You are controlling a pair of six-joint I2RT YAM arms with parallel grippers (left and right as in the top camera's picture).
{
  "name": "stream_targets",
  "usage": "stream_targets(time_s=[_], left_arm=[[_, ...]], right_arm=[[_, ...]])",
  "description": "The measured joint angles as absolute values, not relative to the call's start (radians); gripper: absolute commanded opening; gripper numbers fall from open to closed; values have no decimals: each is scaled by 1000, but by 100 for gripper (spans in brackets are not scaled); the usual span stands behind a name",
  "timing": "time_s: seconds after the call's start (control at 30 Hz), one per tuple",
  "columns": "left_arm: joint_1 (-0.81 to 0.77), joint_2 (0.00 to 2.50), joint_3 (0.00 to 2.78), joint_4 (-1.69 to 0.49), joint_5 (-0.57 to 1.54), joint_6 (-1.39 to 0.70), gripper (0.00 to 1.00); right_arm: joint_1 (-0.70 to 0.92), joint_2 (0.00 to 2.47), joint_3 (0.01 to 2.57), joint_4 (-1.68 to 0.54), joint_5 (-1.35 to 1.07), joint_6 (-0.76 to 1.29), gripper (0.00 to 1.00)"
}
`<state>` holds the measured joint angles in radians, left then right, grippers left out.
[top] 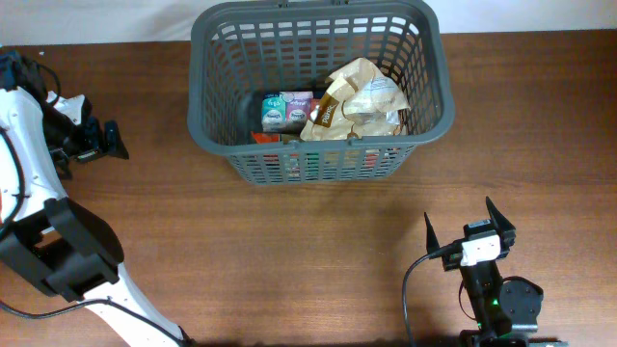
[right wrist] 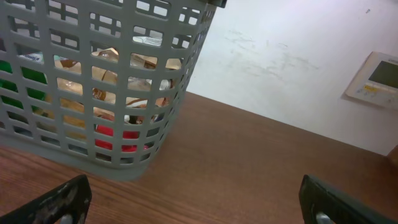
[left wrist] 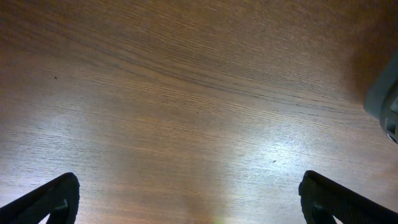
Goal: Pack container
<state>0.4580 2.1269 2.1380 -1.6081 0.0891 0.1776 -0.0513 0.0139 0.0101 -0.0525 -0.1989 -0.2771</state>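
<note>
Overhead, the grey shopping basket (top: 318, 166) sits far-centre on the wooden table (top: 289, 251) holding a crumpled tan bag (top: 359, 101), with the left gripper (top: 114, 141) far left and the right gripper (top: 460, 217) near right; the left wrist view shows its jaws spread wide over bare wood; the right wrist view shows the same, with the basket far left.

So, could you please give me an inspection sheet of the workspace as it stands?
Surface: wooden table, no spills seen.
Job's things: grey container at the far edge, holding a tan crinkled bag and small packets.
Clutter: nothing seen.
Grippers: left gripper and right gripper, jaws open, empty.
Cables: black cable looping at the near right.
Surroundings: white wall, pale wall panel.
</note>
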Motion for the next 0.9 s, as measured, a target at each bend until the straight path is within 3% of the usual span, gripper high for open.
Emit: stream_targets(time_s=[0.67,0.9], left_arm=[[444,2112,2136,-1607,88,178,99],[343,1835,2124,-1600,86,178,99]], right_arm=[[-51,14,10,-52,-199,-277,99],[-51,14,10,-53,-199,-278,99]])
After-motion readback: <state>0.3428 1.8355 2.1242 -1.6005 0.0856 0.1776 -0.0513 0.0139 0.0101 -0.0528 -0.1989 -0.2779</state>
